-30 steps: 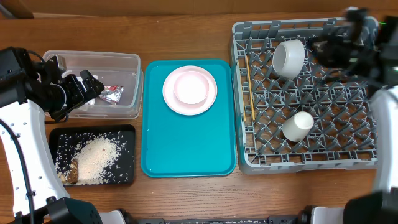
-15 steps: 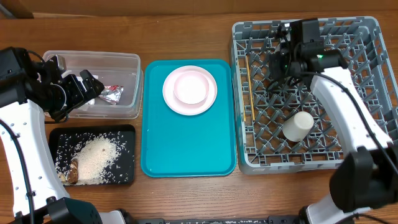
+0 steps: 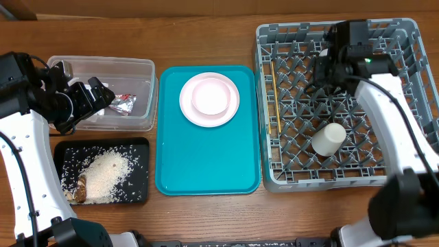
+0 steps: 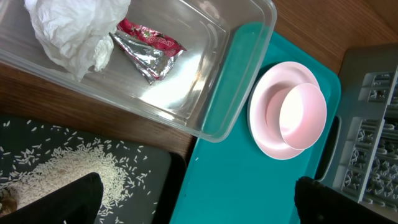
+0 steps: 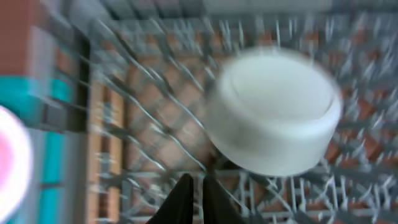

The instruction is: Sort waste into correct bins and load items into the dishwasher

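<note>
My left gripper (image 3: 98, 96) hangs open and empty over the clear tub (image 3: 140, 67), which holds the crumpled white napkin (image 4: 74, 31) and the red-and-silver wrapper (image 3: 123, 104), also seen in the left wrist view (image 4: 149, 53). The black tray (image 3: 140, 192) holds rice and brown scraps (image 3: 103, 171). The pink bowl (image 3: 210, 96) sits in the pink plate (image 3: 188, 110). My right gripper (image 5: 196, 199) is shut and empty, just beside the white bowl (image 5: 273, 118), which lies in the grey rack (image 3: 384, 175). In the overhead view the arm hides that bowl. The cream cup (image 3: 329, 138) lies in the rack.
The teal serving tray (image 3: 206, 161) lies between the bins and the rack and carries the plate. Two thin wooden sticks lie along the rack's left side. The right wrist view is motion-blurred.
My right arm has swung in from the rack's far right corner to over the white bowl, now covering it, then shifted slightly right. The left arm has not moved.
</note>
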